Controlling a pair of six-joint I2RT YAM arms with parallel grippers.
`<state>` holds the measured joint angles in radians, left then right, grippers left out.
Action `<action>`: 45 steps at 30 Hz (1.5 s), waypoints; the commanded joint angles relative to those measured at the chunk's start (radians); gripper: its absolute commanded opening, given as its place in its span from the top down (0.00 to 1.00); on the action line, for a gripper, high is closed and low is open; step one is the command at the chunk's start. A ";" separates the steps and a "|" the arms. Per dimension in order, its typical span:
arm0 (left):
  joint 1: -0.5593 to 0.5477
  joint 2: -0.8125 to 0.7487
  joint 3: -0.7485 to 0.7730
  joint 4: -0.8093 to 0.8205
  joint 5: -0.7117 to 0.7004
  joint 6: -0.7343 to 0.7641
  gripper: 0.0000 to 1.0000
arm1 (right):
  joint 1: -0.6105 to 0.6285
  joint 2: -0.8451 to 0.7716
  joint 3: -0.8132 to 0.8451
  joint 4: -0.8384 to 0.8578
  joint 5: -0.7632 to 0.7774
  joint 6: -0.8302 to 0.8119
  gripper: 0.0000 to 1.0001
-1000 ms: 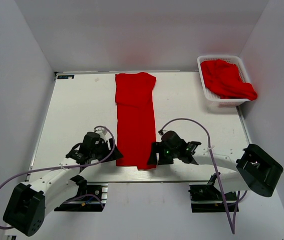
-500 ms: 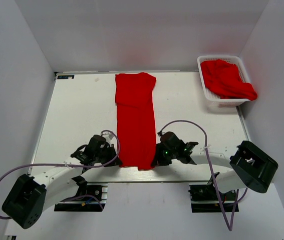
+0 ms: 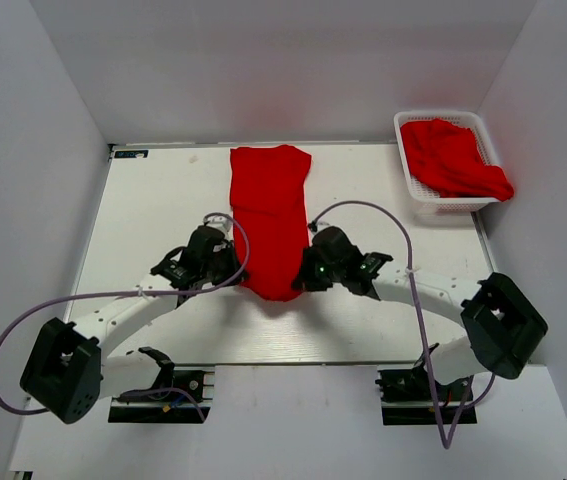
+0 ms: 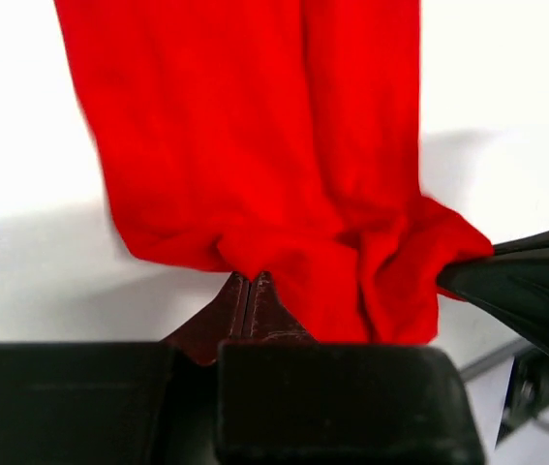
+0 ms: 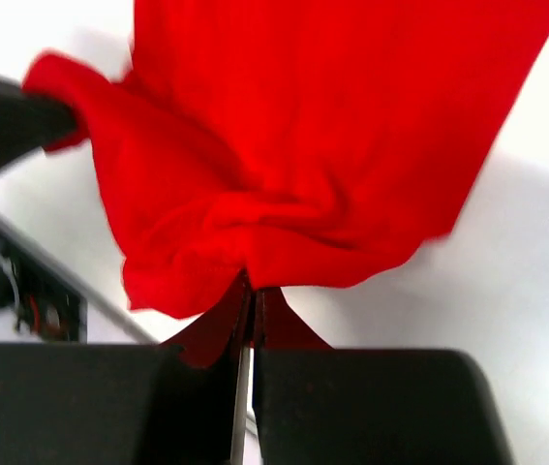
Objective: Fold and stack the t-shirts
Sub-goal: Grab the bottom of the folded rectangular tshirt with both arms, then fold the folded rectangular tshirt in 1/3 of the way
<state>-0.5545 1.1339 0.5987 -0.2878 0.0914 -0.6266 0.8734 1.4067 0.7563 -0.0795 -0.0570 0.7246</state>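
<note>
A long, narrow folded red t-shirt (image 3: pixel 270 205) lies down the middle of the white table (image 3: pixel 153 210). Its near end is lifted off the table and sags between the two grippers. My left gripper (image 3: pixel 231 272) is shut on the near left corner of the t-shirt (image 4: pixel 255 145). My right gripper (image 3: pixel 303 274) is shut on the near right corner of the same t-shirt (image 5: pixel 322 126). In each wrist view the fabric bunches at the pinched fingertips. More red t-shirts (image 3: pixel 453 158) lie crumpled in the basket.
A white lattice basket (image 3: pixel 415 186) stands at the far right corner of the table, with red cloth hanging over its right rim. Grey walls close in on both sides and at the back. Cables loop from both arms over the table.
Both grippers closed on the shirt's near corners, lifted them and carried them away from the table's near edge toward the middle. The shirt's near end now hangs between them.
</note>
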 commanded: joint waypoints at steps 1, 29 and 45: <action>0.013 0.055 0.107 -0.011 -0.123 0.018 1.00 | -0.054 0.054 0.124 -0.025 0.049 -0.082 1.00; 0.255 0.546 0.570 0.114 -0.081 0.125 1.00 | -0.356 0.528 0.716 -0.143 -0.233 -0.287 1.00; 0.329 0.765 0.710 0.173 0.047 0.136 0.91 | -0.418 0.750 0.896 -0.082 -0.254 -0.214 0.97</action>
<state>-0.2462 1.8919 1.2491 -0.1680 0.1112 -0.4938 0.4728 2.1204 1.5810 -0.2150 -0.2962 0.4824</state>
